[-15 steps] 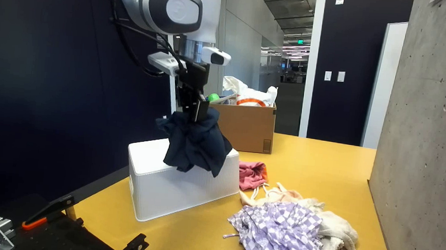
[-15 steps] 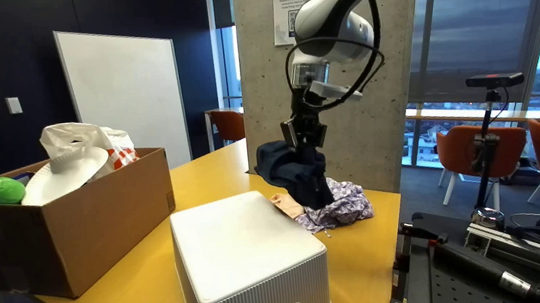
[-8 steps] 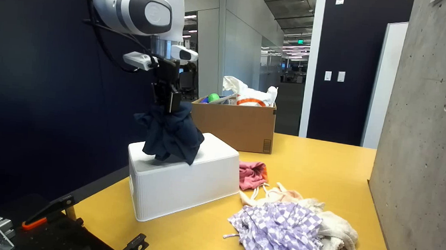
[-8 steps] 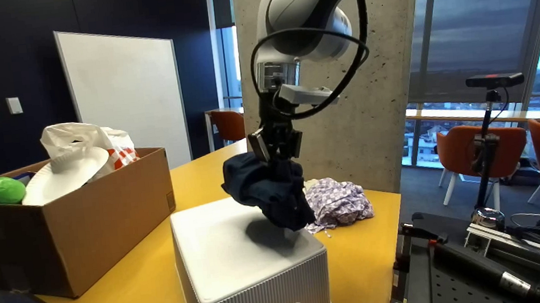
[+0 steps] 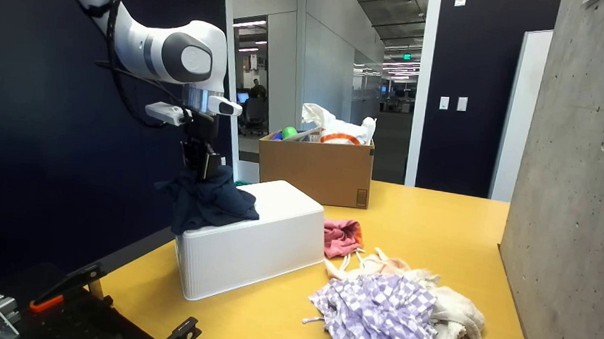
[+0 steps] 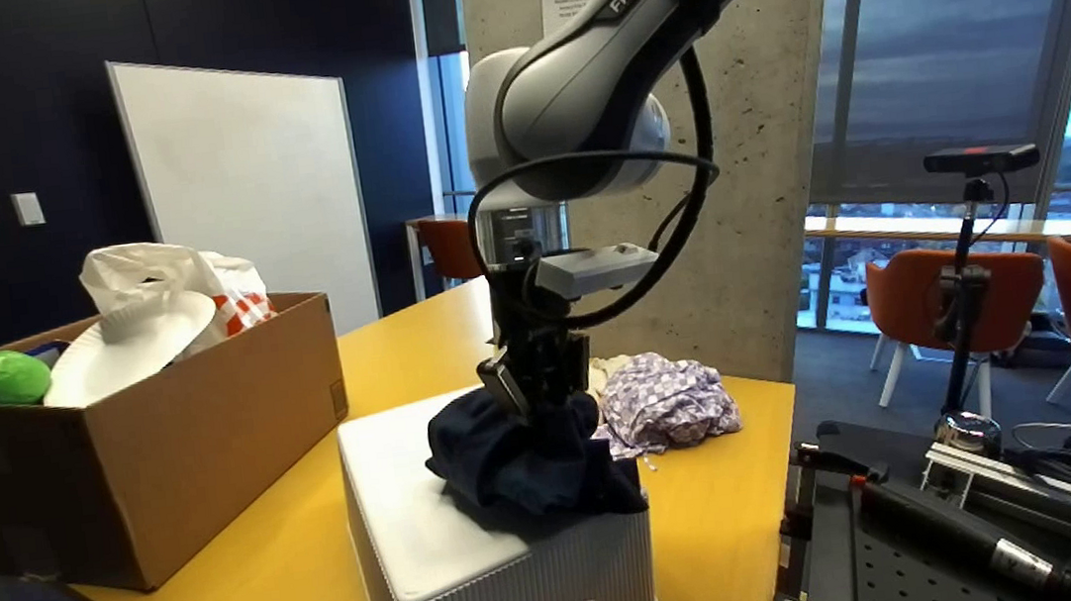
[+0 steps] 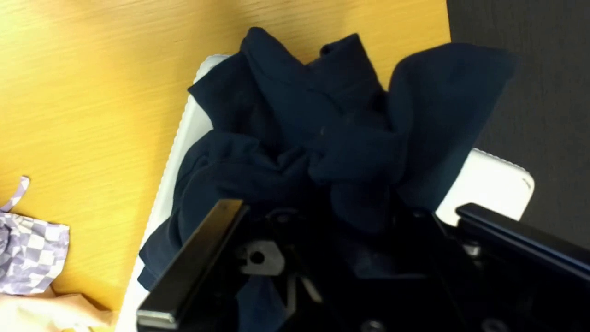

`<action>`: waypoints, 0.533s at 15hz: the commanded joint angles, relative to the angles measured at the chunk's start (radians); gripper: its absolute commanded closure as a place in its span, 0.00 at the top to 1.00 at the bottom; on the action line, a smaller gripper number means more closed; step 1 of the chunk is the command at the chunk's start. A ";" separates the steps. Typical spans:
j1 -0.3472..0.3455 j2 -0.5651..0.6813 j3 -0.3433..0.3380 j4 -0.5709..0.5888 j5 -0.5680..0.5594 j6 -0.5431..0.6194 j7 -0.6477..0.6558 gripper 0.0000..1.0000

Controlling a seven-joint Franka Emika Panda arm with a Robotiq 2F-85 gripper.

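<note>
Above white box (image 6: 426, 541): gripper (image 6: 545, 411) pinched closed on navy cloth (image 6: 513, 467), tips buried; setting-down step likely, next calling for release.

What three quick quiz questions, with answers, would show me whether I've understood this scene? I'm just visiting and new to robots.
1. Which cloth is the gripper holding?
A) the pink one
B) the dark navy cloth
C) the purple checked one
2. True or false: the held cloth rests partly on the white box.
3. What colour is the rounded thing in the cardboard box?

Key: 1. B; 2. True; 3. Green
</note>
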 commanded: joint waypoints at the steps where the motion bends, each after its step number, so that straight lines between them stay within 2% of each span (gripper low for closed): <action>1: 0.011 0.047 0.001 0.047 -0.022 -0.014 0.001 0.45; 2: 0.012 0.047 0.001 0.048 -0.022 -0.010 -0.004 0.57; 3: 0.015 0.039 0.002 0.045 -0.024 -0.004 -0.008 0.65; 8: 0.024 -0.065 0.002 -0.003 -0.029 -0.011 0.004 0.99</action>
